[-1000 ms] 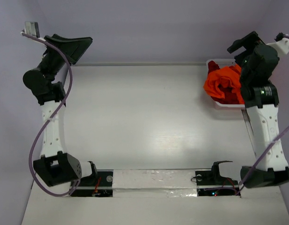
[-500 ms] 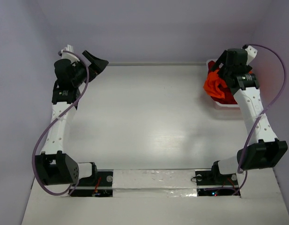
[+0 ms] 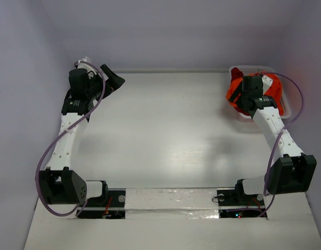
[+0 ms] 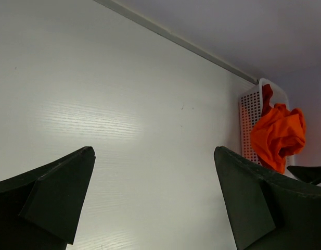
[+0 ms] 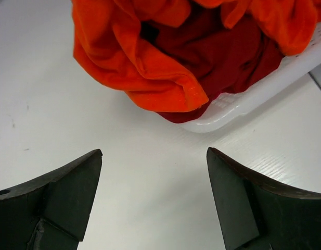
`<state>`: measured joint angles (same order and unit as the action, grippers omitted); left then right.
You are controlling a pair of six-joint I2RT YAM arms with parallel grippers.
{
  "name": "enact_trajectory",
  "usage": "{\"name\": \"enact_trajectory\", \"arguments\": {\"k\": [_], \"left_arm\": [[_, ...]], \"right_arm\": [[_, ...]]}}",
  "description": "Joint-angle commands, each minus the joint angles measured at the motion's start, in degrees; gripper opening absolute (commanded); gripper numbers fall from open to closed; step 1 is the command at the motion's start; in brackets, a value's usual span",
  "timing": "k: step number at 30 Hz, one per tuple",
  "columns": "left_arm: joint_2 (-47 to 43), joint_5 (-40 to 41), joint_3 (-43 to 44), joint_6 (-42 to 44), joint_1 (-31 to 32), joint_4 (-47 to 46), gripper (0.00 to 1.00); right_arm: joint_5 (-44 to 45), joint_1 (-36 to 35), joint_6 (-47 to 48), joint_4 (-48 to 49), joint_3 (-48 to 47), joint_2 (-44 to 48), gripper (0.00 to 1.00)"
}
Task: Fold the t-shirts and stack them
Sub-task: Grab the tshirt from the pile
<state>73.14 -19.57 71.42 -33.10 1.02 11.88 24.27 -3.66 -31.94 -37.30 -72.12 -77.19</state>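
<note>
A bright orange t-shirt [image 5: 134,57] lies crumpled on a dark red t-shirt [image 5: 217,57] in a white lattice basket [image 5: 254,99] at the far right of the table. The orange cloth spills over the basket's left rim. My right gripper [image 5: 152,153] is open and empty. It hovers over bare table just short of the hanging orange cloth, and in the top view the right gripper [image 3: 247,94] is at the basket's left side. My left gripper [image 3: 112,78] is open and empty at the far-left corner. The left wrist view shows the orange shirt [image 4: 277,135] far off.
The basket [image 3: 286,107] stands against the back right corner. Walls close in the table on the left, back and right. The white tabletop [image 3: 170,135] stretches between the two arms. The arm bases and a foil-covered strip [image 3: 170,200] sit at the near edge.
Both arms have come down and inward. The right gripper has dropped to the basket's left side by the orange cloth. The left gripper has lowered toward the far-left corner.
</note>
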Motion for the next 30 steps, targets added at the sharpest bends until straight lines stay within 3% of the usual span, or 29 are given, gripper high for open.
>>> {"name": "enact_trajectory", "arguments": {"k": [1, 16, 30], "left_arm": [[1.1, -0.4, 3.5, 1.4, 0.0, 1.8, 0.99], [-1.2, 0.4, 4.5, 3.1, 0.0, 3.9, 0.99], [0.9, 0.0, 8.0, 3.1, 0.0, 5.2, 0.99]], "right_arm": [[-1.2, 0.3, -0.1, 4.9, 0.1, -1.9, 0.87], [-5.0, 9.8, -5.0, 7.2, -6.2, -9.2, 0.83], [-7.6, 10.3, -5.2, 8.0, -5.8, -14.0, 0.81]]}}
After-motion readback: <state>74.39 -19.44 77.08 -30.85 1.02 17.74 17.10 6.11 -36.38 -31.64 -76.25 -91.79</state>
